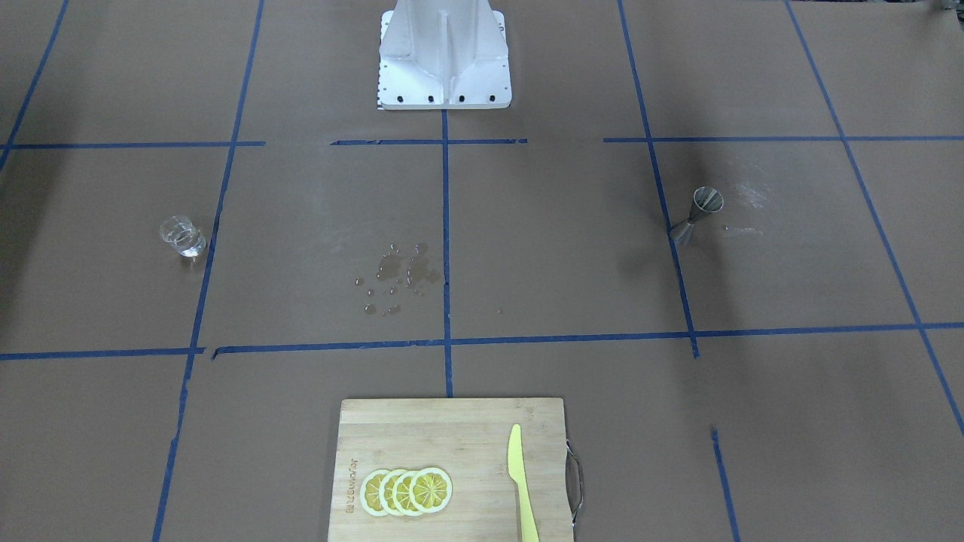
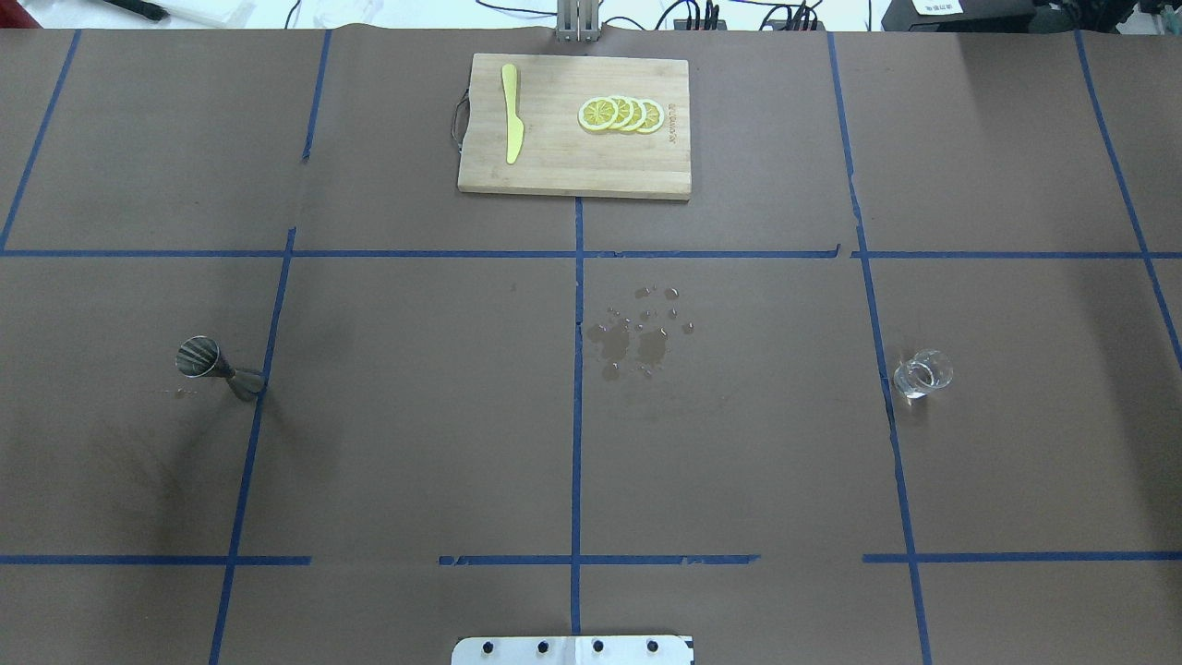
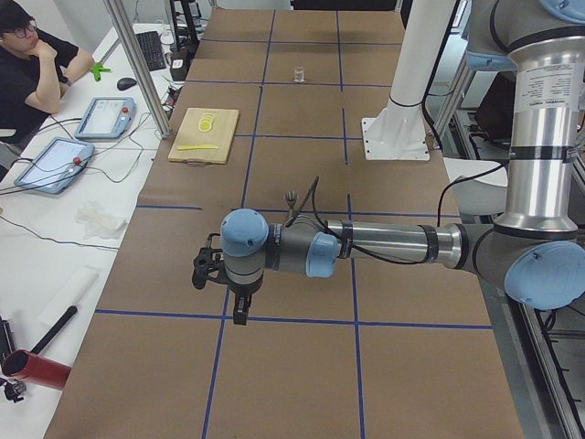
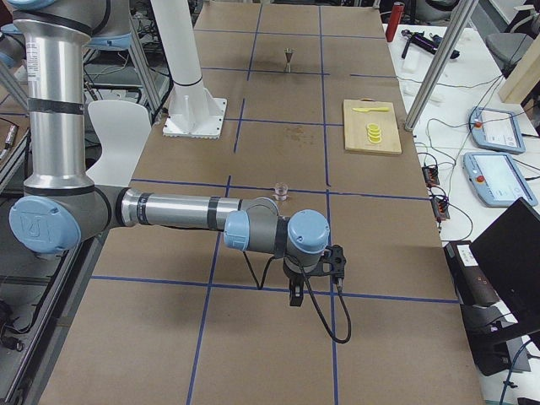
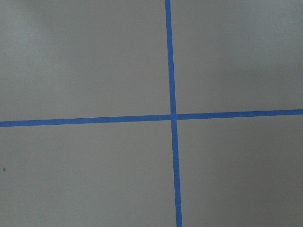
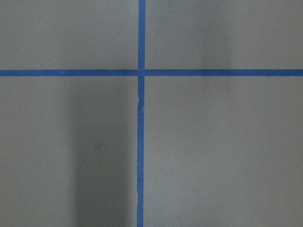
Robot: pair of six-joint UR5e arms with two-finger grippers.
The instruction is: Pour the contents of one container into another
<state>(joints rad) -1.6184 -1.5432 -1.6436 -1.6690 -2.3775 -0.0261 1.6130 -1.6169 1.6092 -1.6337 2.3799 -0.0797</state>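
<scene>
The small clear glass (image 1: 182,237) stands upright on the brown paper, on the robot's right side (image 2: 922,373). The steel jigger (image 1: 697,216) stands upright on the robot's left side (image 2: 217,367), on a blue tape line. My left gripper (image 3: 239,317) shows only in the exterior left view, hanging pointed down over the table's end, nearer that camera than the jigger (image 3: 291,198). My right gripper (image 4: 293,299) hangs the same way at the other end, short of the glass (image 4: 282,192). I cannot tell whether either is open or shut. Both wrist views show only paper and tape.
A wet patch of spilled drops (image 2: 637,334) lies mid-table. A wooden cutting board (image 2: 554,166) with lemon slices (image 2: 621,114) and a yellow knife (image 2: 511,125) sits at the far edge. The robot's white base (image 1: 444,60) stands opposite. A person sits beside tablets (image 3: 105,117).
</scene>
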